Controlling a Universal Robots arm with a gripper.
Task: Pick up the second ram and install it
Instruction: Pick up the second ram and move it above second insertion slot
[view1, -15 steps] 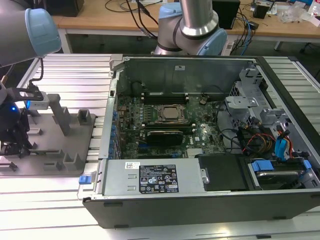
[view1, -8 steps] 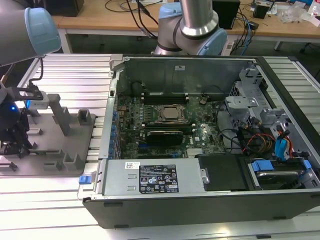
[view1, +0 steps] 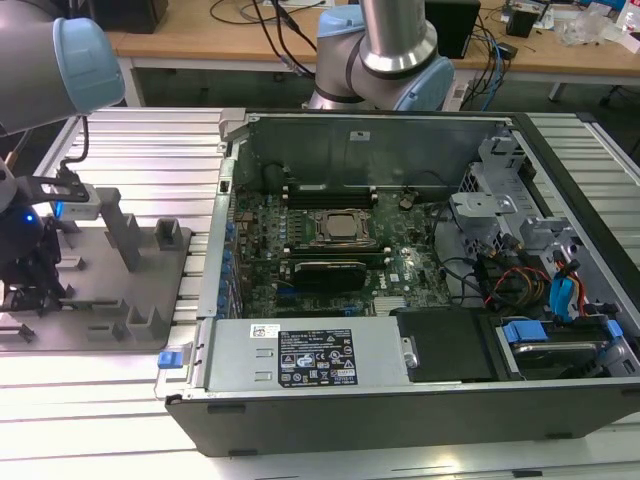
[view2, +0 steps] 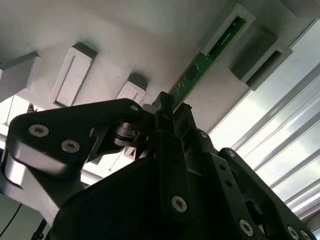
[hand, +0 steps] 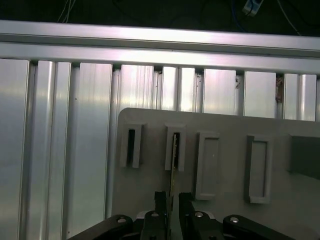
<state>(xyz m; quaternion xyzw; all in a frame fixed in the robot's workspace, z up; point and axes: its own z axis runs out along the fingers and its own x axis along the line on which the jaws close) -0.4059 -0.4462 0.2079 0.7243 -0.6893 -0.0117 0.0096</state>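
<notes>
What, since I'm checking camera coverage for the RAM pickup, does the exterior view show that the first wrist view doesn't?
Exterior view: the open computer case with its motherboard and processor socket, plus the workbench behind.

First wrist view: the second ram edge-on, standing in the slot of a holder block, with the gripper right at its near end.

Both: the grey holder plate and the ribbed metal table under it.
</notes>
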